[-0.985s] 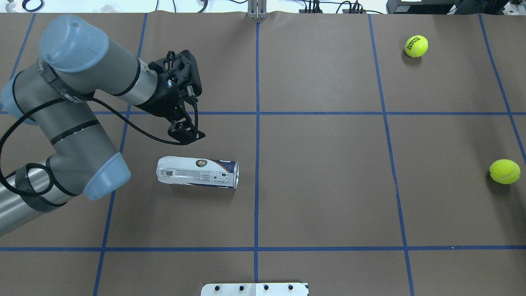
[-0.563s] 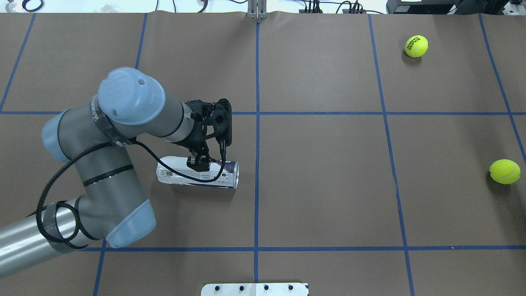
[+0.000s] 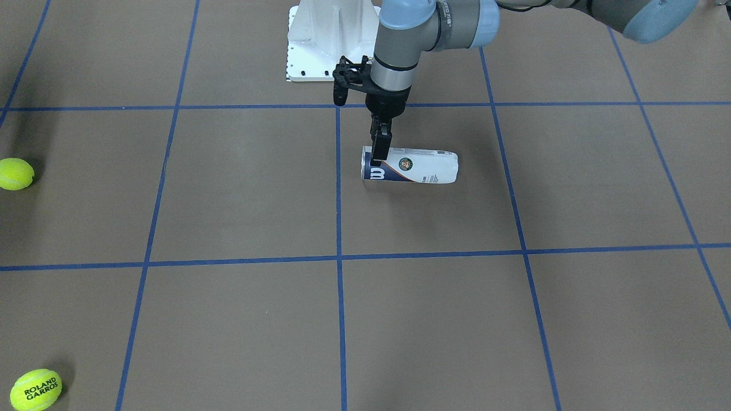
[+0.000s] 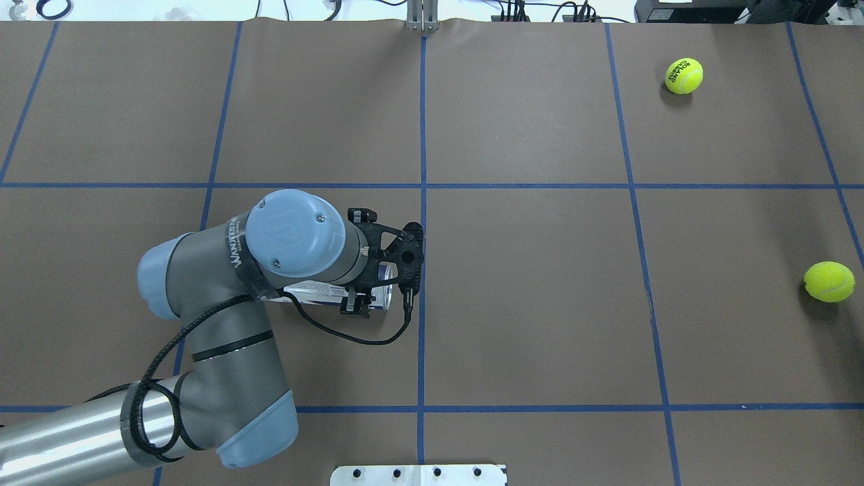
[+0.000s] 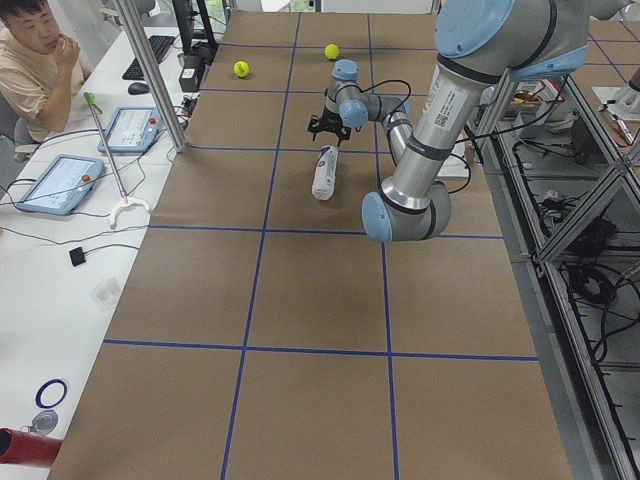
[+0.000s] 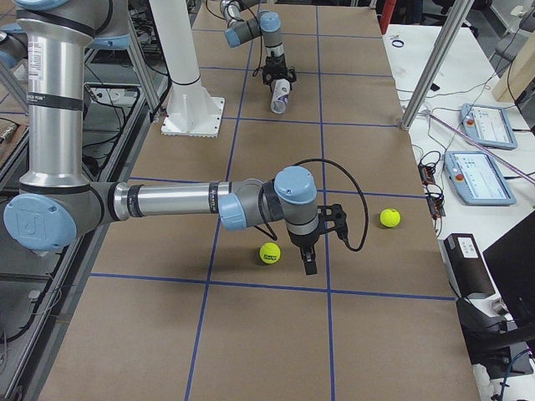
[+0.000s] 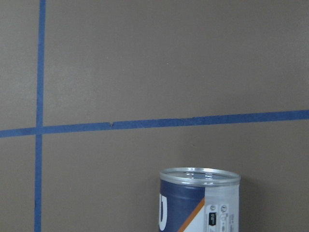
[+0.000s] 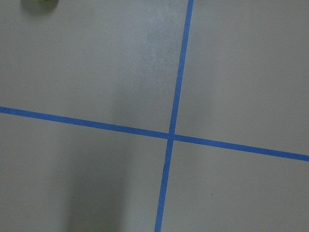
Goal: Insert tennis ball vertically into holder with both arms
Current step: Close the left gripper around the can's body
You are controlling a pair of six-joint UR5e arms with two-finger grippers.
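The holder [image 3: 420,166], a white and navy tube, lies on its side on the brown table, open metal rim toward the table's middle. My left gripper [image 3: 379,153] points straight down over the tube's open end and looks open, one finger in front of the tube. In the overhead view my left arm covers most of the holder [image 4: 386,294]. The left wrist view shows only its open end and part of the label. Two yellow tennis balls [image 4: 684,75] [image 4: 829,281] lie far right. My right gripper [image 6: 308,266] shows only in the exterior right view, beside one ball [image 6: 269,252]; I cannot tell if it is open.
The white pedestal base [image 3: 320,40] stands at the robot's edge of the table. Blue tape lines [image 4: 422,236] cross the brown cover. An operator [image 5: 35,60] sits at a side desk with tablets.
My left arm has swung from beyond the holder toward the robot and to the right, and its gripper now stands over the holder's open end. Holder and balls have not moved.
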